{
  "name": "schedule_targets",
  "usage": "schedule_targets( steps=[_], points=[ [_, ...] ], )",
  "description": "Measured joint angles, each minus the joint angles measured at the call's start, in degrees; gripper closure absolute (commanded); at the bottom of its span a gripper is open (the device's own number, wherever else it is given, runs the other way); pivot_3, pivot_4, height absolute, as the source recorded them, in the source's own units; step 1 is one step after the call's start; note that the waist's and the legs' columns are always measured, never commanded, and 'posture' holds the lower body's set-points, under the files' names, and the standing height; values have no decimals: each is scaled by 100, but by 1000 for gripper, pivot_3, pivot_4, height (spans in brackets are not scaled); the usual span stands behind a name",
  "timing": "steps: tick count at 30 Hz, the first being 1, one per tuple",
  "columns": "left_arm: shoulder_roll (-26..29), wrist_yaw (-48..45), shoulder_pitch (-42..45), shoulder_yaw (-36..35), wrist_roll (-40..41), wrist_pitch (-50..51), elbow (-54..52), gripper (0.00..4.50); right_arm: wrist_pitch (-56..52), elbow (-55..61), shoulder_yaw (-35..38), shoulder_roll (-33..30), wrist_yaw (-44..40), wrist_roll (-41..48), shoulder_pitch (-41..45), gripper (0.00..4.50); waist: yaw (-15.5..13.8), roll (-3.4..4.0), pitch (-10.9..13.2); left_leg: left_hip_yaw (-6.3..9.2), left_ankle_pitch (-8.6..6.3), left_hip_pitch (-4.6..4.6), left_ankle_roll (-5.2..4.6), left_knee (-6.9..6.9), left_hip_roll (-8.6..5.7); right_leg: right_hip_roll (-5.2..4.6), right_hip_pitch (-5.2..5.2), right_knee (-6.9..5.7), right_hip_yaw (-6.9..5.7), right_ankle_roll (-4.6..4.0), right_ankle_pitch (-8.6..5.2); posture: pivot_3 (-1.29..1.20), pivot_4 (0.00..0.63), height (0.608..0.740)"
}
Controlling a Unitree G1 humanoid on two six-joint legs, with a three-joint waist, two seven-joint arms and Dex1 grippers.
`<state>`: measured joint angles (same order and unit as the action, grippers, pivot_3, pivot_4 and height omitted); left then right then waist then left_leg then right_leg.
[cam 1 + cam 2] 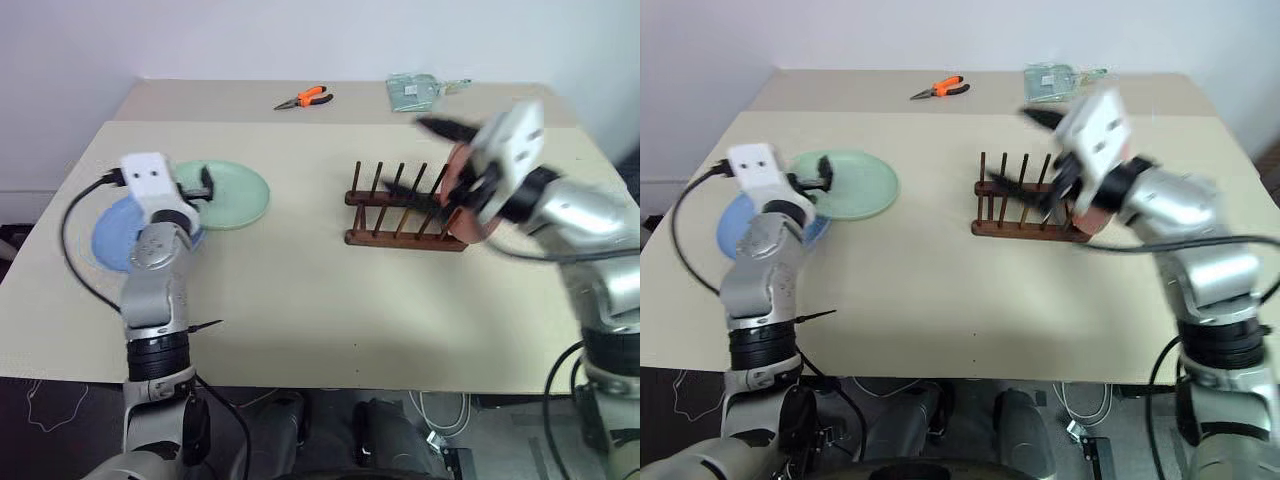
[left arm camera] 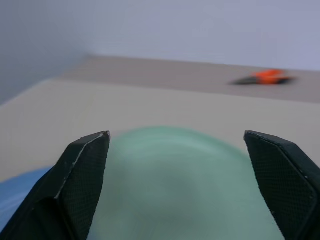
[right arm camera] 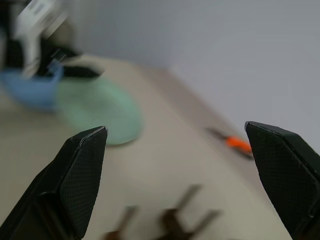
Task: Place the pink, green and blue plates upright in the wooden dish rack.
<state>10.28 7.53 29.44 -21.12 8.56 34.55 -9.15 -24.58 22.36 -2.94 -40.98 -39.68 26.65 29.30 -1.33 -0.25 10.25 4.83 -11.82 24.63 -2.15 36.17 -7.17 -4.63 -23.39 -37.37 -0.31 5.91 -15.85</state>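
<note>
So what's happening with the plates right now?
Both pincers open, empty. Pink plate upright in rack. Green plate and blue plate flat on table. Nothing blocking.

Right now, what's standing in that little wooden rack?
A pink plate stands upright at one end of the wooden dish rack. The right gripper covers most of it; the other pegs look bare.

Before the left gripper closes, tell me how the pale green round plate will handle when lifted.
The pale green round plate lies flat, its rim low against the beige table, so the open left gripper probably must catch an edge. It looks rigid and light. Its matte surface should limit slipping.
</note>
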Motion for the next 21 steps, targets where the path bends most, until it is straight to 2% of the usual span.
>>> schedule_targets(
  steps=[6, 11, 14, 19, 21],
  points=[
    [-294, 490, 231, -1039, 856, 1290, -285, 71, 33, 3, -294, 309, -66, -271, -220, 0, -115, -5, -1, 2, -3, -2, 6, 12, -2, 3, 4, 0, -1, 8, 10, 0, 150, 726],
    [-380, 452, 575, -1455, 1578, 1928, 186, 71, 37, 4, -311, 479, -99, -366, -245, 0, -96, -7, -2, 1, 14, -3, 34, 6, -1, 6, 1, -1, -1, 7, 10, 0, 150, 726],
    [-297, 264, 763, -1530, 1862, 2012, 705, 918, 76, 21, -346, 578, -89, -517, -405, 0, -92, -8, -2, 1, 16, -3, 37, 4, 0, 6, 1, -1, 0, 6, 11, 0, 150, 726],
    [-294, 532, 1006, -1867, 2145, 2013, 1108, 3577, 85, 59, -361, 622, -27, -683, -545, 0, -88, -8, -1, -1, 16, -3, 38, 5, 0, 6, 1, -2, 2, 5, 11, 0, 150, 726],
    [-292, 549, 1014, -1895, 2216, 1992, 1181, 4481, 78, 83, -350, 625, -15, -693, -559, 0, -89, -8, -2, -2, 16, -3, 38, 4, 0, 6, 1, -2, 2, 5, 12, 0, 150, 726]
  ],
)
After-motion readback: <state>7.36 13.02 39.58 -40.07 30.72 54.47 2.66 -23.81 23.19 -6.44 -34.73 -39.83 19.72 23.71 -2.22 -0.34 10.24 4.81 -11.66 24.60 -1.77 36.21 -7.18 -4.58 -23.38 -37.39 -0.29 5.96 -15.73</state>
